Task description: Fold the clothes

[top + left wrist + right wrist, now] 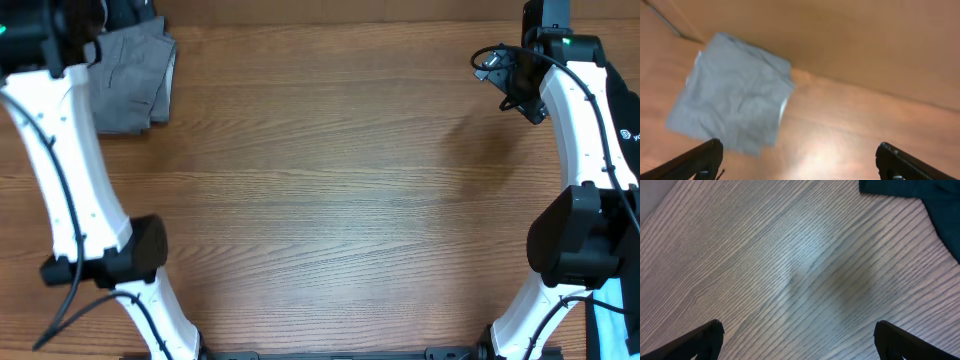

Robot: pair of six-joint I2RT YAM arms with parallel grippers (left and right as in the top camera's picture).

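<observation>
The grey shorts (130, 85) lie folded into a rough square at the far left corner of the table. In the left wrist view the shorts (732, 95) lie flat ahead and to the left of the fingers. My left gripper (800, 162) is open and empty, above the table just short of the shorts; in the overhead view it (85, 40) is partly cut off at the top left. My right gripper (503, 75) is at the far right. In its wrist view it (800, 340) is open and empty over bare wood.
A dark teal cloth (920, 195) lies at the top right of the right wrist view. A light blue item (615, 320) shows at the bottom right edge by the right arm's base. The wooden table (330, 200) fills the middle.
</observation>
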